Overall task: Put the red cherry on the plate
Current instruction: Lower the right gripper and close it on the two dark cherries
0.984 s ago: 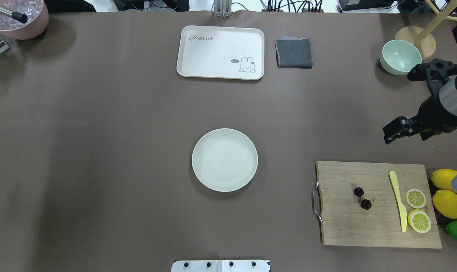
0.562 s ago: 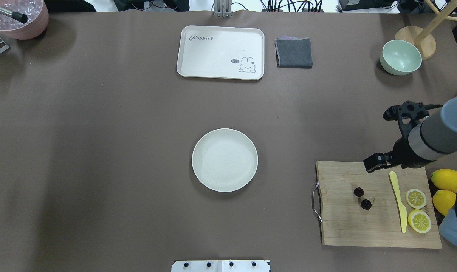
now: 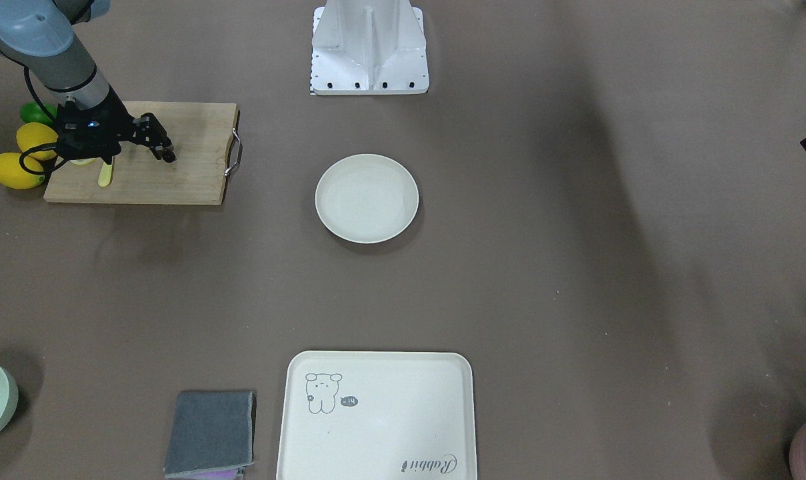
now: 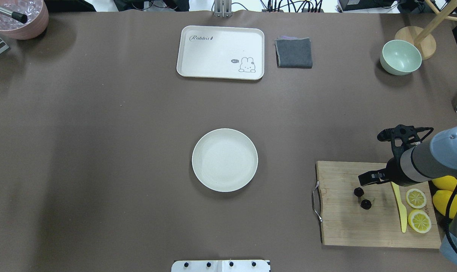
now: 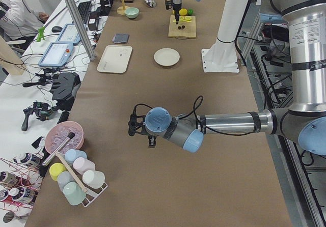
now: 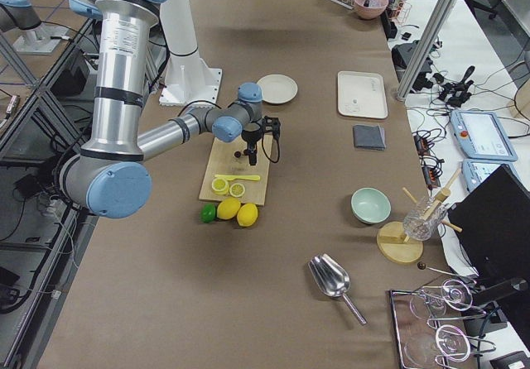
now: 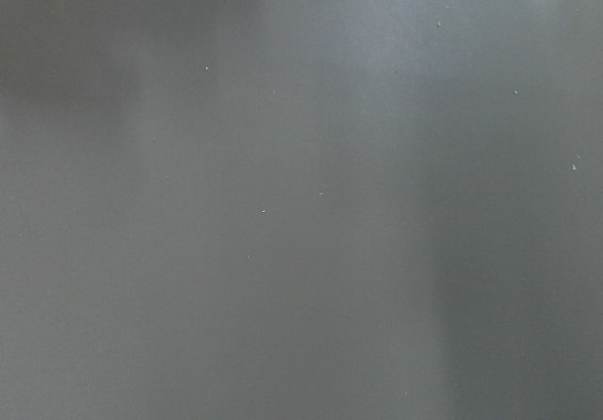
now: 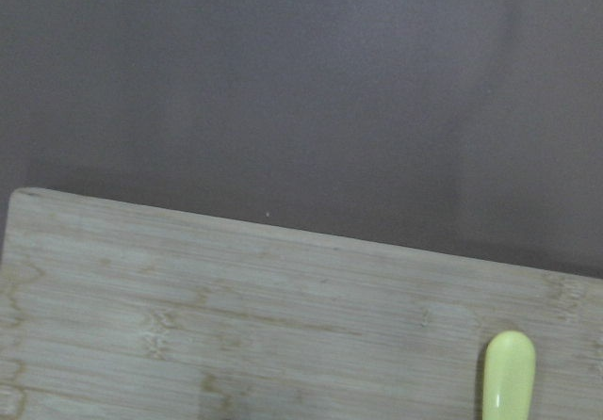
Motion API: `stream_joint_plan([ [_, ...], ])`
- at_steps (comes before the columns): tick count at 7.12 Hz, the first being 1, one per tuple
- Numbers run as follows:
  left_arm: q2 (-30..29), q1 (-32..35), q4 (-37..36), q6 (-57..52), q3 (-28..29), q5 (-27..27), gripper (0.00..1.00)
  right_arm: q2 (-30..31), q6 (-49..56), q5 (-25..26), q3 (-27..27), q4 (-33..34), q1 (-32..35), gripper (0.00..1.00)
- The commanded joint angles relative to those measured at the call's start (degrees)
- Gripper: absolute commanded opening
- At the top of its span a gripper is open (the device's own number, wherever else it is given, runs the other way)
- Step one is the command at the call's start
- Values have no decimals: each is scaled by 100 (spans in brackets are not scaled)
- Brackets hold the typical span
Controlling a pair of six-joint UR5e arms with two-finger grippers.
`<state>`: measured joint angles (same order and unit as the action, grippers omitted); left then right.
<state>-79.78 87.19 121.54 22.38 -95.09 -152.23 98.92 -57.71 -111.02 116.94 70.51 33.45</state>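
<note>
The red cherry [image 4: 365, 204], two tiny dark glossy fruits, lies on the wooden cutting board [image 4: 345, 226] at the right. My right gripper [image 4: 365, 177] hangs just above the board's far part, a short way beyond the cherry, and its fingers look open with nothing between them. From across the table the same gripper [image 3: 163, 150] covers the cherry's spot. The round cream plate [image 4: 224, 159] sits bare at mid-table. The right wrist view holds only the board's edge [image 8: 236, 316] and the end of a yellow knife handle [image 8: 509, 373]. My left gripper [image 5: 152, 131] hovers over bare table far to the left; it looks empty, but I cannot tell whether it is open or closed.
On the board lie a yellow knife [image 4: 402, 215] and lemon halves [image 4: 416, 198], with whole lemons [image 4: 445, 202] beside it. A rabbit tray [image 4: 220, 53], grey cloth [image 4: 293, 53], green bowl [image 4: 400, 56] and pink bowl [image 4: 20, 22] line the far edge.
My right arm has swung from beside the green bowl toward the robot and leftward, ending over the board's far edge close to the cherry. Nothing else moved.
</note>
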Motion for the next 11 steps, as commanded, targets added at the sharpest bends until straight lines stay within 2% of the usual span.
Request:
stream_joint_plan([
  [1,-3,-1,1,-6,-18,9,97,13,-354,247,92,-46,-312,90],
  [3,15,34,1,3,-71,9,97,13,-608,334,198,-46,-522,87],
  [4,6,26,-7,3,-71,9,97,13,-801,657,215,-46,-811,84],
  [9,6,-18,-16,3,-44,97,97,83,-865,941,215,-54,-1086,36],
  [10,6,-18,-16,3,-36,106,97,118,-856,968,198,-202,-1086,20],
  [11,6,-18,-16,3,-27,106,97,292,-856,968,189,-439,-1095,11],
])
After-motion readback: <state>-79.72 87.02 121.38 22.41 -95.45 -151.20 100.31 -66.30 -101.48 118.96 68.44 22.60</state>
